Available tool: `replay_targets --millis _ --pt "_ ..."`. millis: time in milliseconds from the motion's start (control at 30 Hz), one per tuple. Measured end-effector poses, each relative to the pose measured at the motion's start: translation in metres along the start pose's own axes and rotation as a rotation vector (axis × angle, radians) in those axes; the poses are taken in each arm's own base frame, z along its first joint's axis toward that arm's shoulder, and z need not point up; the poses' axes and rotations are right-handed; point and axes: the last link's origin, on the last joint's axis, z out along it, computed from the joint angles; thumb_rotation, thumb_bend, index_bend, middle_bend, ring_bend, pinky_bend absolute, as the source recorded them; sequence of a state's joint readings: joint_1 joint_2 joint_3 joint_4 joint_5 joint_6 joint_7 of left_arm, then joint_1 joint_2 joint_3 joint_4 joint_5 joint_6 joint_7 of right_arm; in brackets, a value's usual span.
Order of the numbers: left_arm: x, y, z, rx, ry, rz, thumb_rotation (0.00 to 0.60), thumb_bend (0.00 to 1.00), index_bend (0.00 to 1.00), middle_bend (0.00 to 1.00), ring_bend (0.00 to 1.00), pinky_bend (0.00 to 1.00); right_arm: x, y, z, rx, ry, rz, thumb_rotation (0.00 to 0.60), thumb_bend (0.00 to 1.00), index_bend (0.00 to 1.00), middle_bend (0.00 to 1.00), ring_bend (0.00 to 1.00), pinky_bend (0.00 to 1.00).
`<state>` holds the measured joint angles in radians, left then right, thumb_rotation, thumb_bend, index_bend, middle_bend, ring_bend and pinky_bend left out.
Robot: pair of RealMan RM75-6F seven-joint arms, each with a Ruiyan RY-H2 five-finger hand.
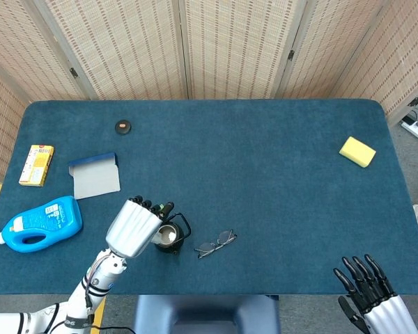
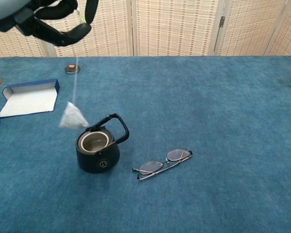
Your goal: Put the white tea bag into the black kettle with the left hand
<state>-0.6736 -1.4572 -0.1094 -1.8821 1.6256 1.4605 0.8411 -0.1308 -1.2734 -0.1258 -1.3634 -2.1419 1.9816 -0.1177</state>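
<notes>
White tea bag [image 2: 72, 118] dangles from left hand [image 2: 48, 19] beside black kettle [image 2: 98, 148]

From my station both views are bright and evenly lit, and I see no dark corners. The light is soft and seems to come from above. Shadows on the blue felt-like table cloth [image 2: 223, 111] are weak: only a faint one lies under the small round black kettle [image 2: 98, 149] and the thin wire-frame glasses [image 2: 164, 162]. I find no strong glare; the silver back of the left hand [image 1: 134, 227] only shines softly. The small white tea bag [image 2: 72, 118] is smeared by motion blur in the chest view. The head view bends the table edges slightly.
</notes>
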Motion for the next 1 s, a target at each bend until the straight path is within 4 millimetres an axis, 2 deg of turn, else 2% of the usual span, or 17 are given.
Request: replay_targets --millis 267,467,1000 --pt "-0.024 0.0 -0.006 0.0 -0.041 -0.062 0.6 0.53 0.67 1.0 1.0 1.0 0.0 -0.001 -0.002 -0.015 0.008 -0.008 0.6 0.44 0.0 0.0 0.0 0.0" --pt "-0.034 -0.001 -0.008 -0.006 -0.047 -0.081 0.6 0.53 0.67 1.0 1.0 1.0 0.004 -0.001 -0.004 -0.026 0.025 -0.014 0.6 0.44 0.0 0.0 0.0 0.0" --pt "-0.027 -0.021 -0.009 0.035 -0.029 -0.1 0.6 0.53 0.68 1.0 1.0 1.0 0.005 0.001 -0.003 -0.047 0.045 -0.018 0.6 0.44 0.0 0.0 0.0 0.0"
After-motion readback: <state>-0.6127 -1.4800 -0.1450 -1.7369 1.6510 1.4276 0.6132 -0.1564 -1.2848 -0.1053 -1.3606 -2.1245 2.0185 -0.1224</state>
